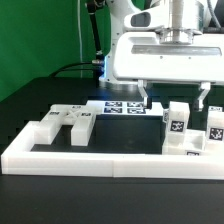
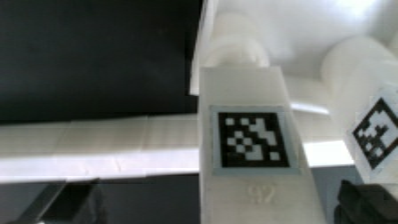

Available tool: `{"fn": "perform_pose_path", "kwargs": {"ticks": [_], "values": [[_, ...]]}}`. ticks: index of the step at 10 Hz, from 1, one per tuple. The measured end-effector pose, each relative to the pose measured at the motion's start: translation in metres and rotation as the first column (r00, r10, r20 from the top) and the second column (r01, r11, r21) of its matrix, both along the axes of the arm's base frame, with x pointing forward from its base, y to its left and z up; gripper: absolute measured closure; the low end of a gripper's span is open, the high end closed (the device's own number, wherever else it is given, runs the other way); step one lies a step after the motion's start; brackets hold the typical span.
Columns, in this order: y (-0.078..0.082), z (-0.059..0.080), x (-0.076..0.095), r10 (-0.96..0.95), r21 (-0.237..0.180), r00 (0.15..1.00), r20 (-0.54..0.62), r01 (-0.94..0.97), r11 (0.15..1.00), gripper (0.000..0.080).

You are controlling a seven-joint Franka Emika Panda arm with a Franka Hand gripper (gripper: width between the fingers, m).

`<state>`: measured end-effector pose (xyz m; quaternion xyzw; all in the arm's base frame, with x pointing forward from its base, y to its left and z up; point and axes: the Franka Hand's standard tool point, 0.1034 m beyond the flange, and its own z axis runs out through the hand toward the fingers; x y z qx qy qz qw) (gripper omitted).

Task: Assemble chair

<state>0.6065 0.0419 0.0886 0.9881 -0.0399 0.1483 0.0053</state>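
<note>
The chair is in loose white tagged parts inside the rail. An upright bar (image 1: 177, 124) stands at the exterior view's right, and my gripper (image 1: 176, 97) hangs just above it, open wide. In the wrist view the same bar (image 2: 253, 140) runs between my dark fingertips (image 2: 68, 200), with a gap on each side and nothing gripped; it is nearer the right fingertip. A flat slotted part (image 1: 68, 124) lies at the exterior view's left. Two more tagged blocks (image 1: 214, 124) (image 1: 196, 148) stand right of the bar, and one (image 2: 377, 125) appears in the wrist view.
A long low white border rail (image 1: 100, 160) runs along the front and up the exterior view's left side, and it crosses the wrist view (image 2: 107, 145). The marker board (image 1: 122, 108) lies flat behind the parts. A green backdrop and black cables are at the back.
</note>
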Motion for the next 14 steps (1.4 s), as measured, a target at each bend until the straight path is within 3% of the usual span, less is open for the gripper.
{"fn": "perform_pose_path", "kwargs": {"ticks": [5,11,12,13,14], "values": [[0.004,-0.001,0.0,0.005,0.061,0.951,-0.309,0.014,0.998,0.0151],[-0.001,-0.001,0.008,-0.002,0.058,0.955,-0.297,0.021,0.998,0.0151],[-0.001,-0.001,0.008,-0.003,0.058,0.955,-0.297,0.021,0.998,0.0264],[-0.001,-0.001,0.007,-0.011,0.058,0.955,-0.297,0.03,0.998,0.0264],[-0.002,-0.001,0.008,-0.03,0.058,0.954,-0.298,0.049,0.997,0.045]]}}
